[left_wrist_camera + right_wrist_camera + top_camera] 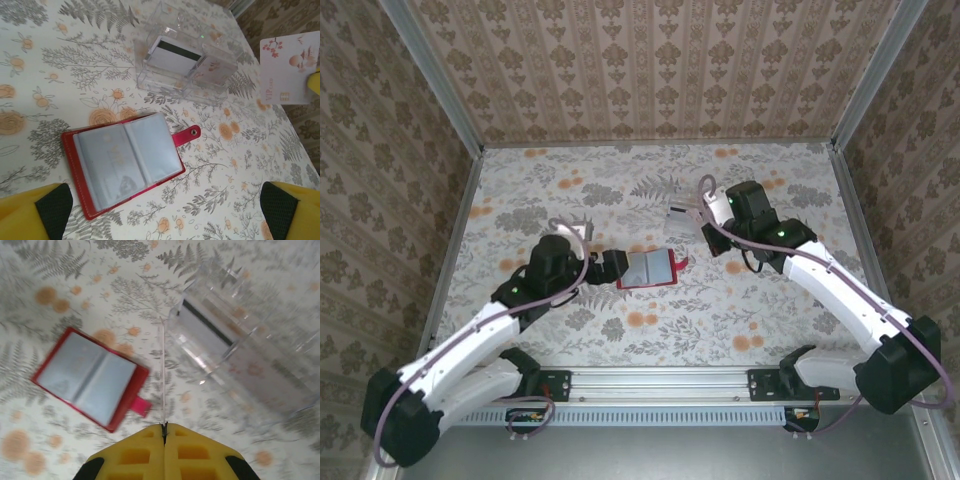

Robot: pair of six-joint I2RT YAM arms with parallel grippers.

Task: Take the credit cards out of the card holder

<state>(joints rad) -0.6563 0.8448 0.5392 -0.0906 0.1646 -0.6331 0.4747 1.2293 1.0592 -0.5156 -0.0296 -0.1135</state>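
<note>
Just near-left of the clear box [185,65], your card holder [125,160] lies open and flat on the bench [40,75], grey-blue pockets up and its red tab [187,135] on the side nearer the box. Inside the box sit two credit cards [172,57], one dark-striped, one pinkish beside it. Just right of the box, your right gripper [164,430] is pinched tight on a pale VIP card [287,67]. Your left gripper [165,215] hangs spread wide by the holder's edge farthest from the box.
</note>
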